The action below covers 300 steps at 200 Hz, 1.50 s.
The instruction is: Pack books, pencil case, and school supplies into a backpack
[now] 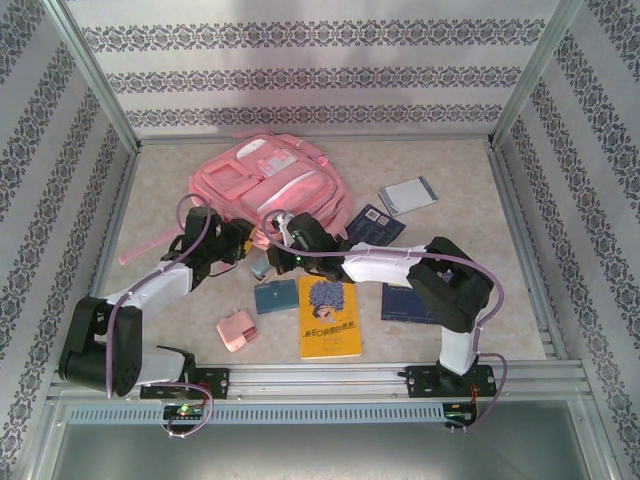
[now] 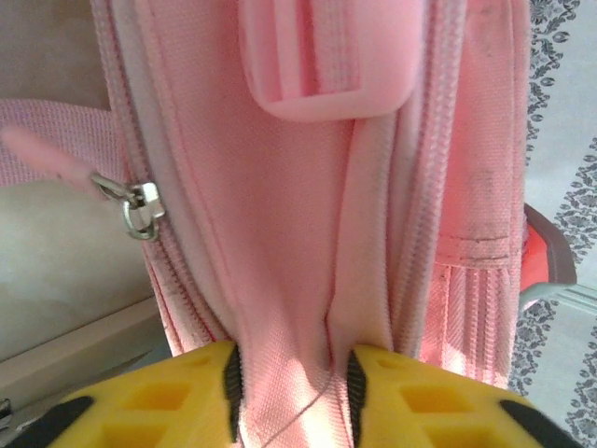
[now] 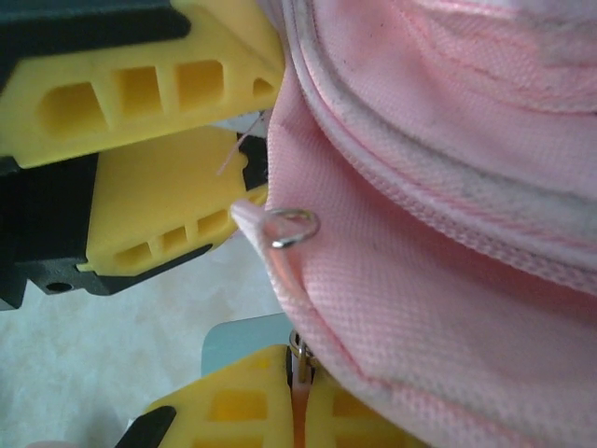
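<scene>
Patterned wallpaper walls, beige marbled table (image 1: 480, 260). Pink backpack (image 1: 265, 175) lies far-centre on the table. Left pincer (image 2: 292, 392) is nearly closed, its yellow fingers pinching a fold of backpack fabric at the near edge. Right pincer (image 3: 300, 401) is closed tight on a pink zip pull (image 3: 299, 373), right beside the left one. Yellow book (image 1: 330, 318) lies near-centre, with the teal box (image 1: 276, 296) just left of it and the pink block (image 1: 237, 331) further left. Near navy book (image 1: 408, 303) is partly under the right arm. Far navy book (image 1: 375, 226) and grey-white notebook (image 1: 408, 195) lie right of the backpack.
</scene>
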Available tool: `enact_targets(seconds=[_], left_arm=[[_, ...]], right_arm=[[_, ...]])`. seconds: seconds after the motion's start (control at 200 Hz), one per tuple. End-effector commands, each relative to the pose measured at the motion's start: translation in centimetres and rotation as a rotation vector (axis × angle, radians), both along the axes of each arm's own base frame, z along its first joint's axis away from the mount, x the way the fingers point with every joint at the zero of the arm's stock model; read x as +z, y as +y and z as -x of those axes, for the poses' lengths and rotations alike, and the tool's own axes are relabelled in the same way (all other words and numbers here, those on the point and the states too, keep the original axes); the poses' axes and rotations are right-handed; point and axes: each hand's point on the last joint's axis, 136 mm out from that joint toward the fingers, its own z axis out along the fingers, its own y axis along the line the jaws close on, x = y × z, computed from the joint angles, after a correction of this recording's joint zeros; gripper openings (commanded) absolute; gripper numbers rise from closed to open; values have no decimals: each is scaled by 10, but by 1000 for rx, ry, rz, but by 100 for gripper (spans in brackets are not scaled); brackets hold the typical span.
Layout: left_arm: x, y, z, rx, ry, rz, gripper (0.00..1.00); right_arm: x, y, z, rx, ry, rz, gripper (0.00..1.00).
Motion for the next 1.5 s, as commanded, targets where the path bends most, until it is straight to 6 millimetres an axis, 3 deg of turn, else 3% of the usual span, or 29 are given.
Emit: enact_targets(seconds=[0.0, 0.25, 0.445, 0.819, 1.234, 1.494], left_arm=[[17, -7, -12, -21, -76, -23, 27], [21, -5, -14, -25, -99, -53, 0], [20, 1, -9, -16, -94, -92, 0], [9, 7, -7, -15, -49, -150, 0], [4, 13, -8, -10, -24, -194, 0], [5, 18, -8, -4, -9, -212, 0]], right_arm=[[19, 23, 11, 56, -17, -80, 0], [15, 19, 9, 40, -26, -63, 0], [10, 9, 6, 11, -45, -14, 0], [-8, -28, 0, -51, -38, 100, 0], [-3, -67, 4, -47, -82, 183, 0], [0, -107, -6, -94, -65, 211, 0]])
